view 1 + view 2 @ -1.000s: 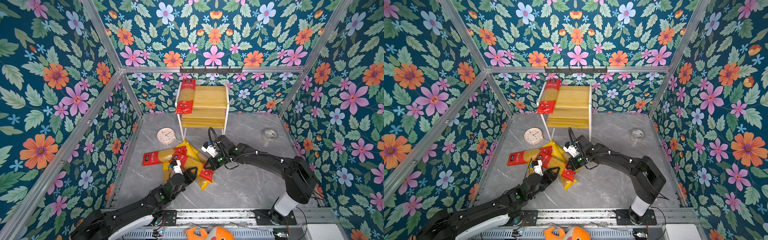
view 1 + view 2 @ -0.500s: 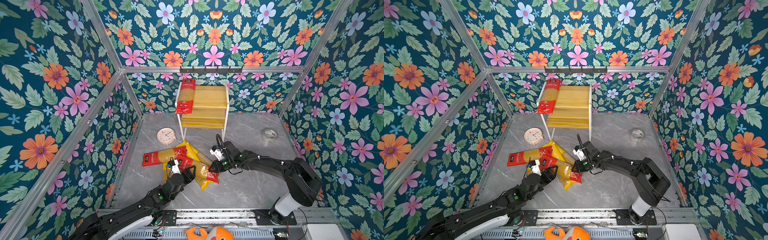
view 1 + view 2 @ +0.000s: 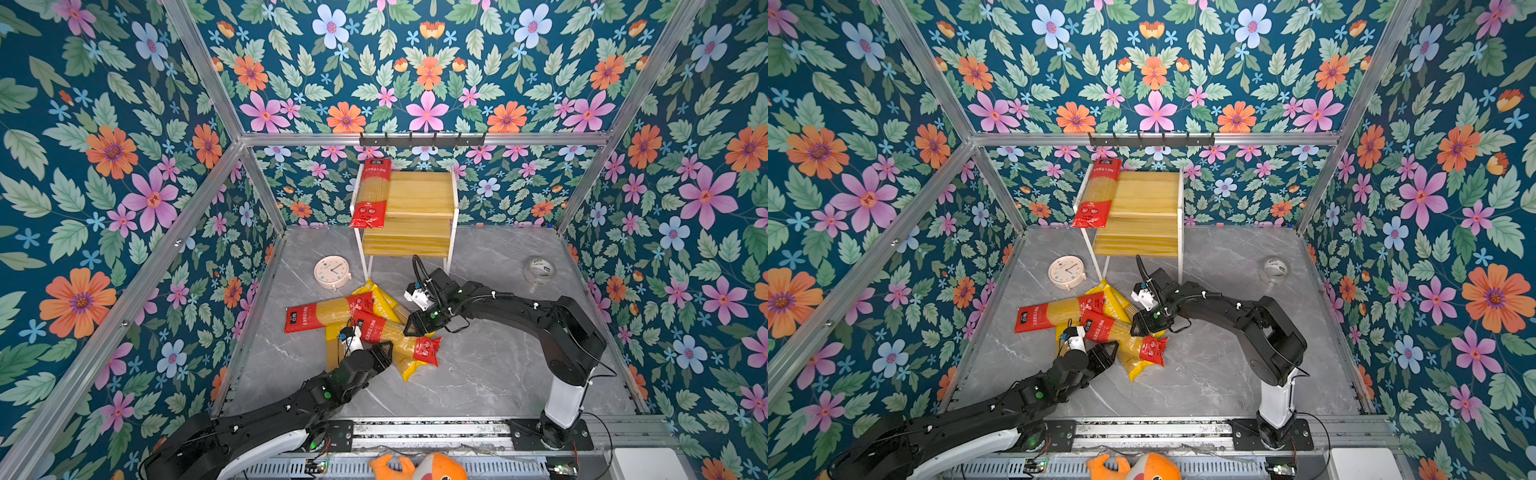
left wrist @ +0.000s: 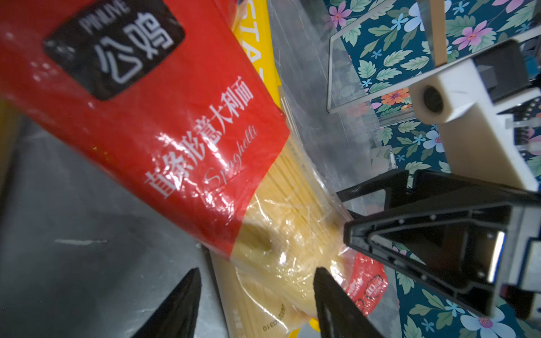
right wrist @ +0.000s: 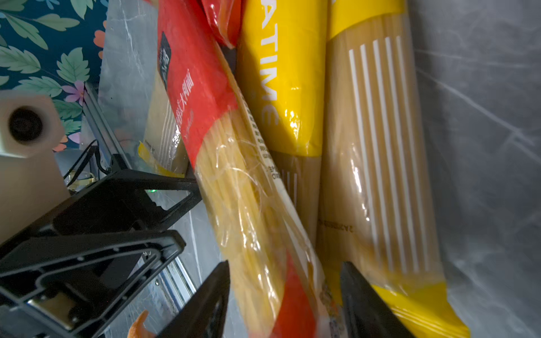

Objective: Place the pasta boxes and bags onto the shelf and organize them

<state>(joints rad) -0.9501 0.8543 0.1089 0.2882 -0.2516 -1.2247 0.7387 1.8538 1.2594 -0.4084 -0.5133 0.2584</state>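
While both arms meet over the heap of spaghetti packets (image 3: pixel 384 301) left of the table's (image 3: pixel 478 374) middle, the left gripper (image 3: pixel 385 349), nearer the front edge, straddles a red-ended packet (image 3: pixel 399 341) with jaws apart, gripping nothing. The right gripper (image 3: pixel 409 330) also stands parted around it, unclamped. At the far edge, a second red packet (image 3: pixel 371 193) lies along the left of the shelf's (image 3: pixel 419 195) top tier.

Floral teal walls (image 3: pixel 415 62), grey marbled floor (image 3: pixel 498 374), seemingly even light
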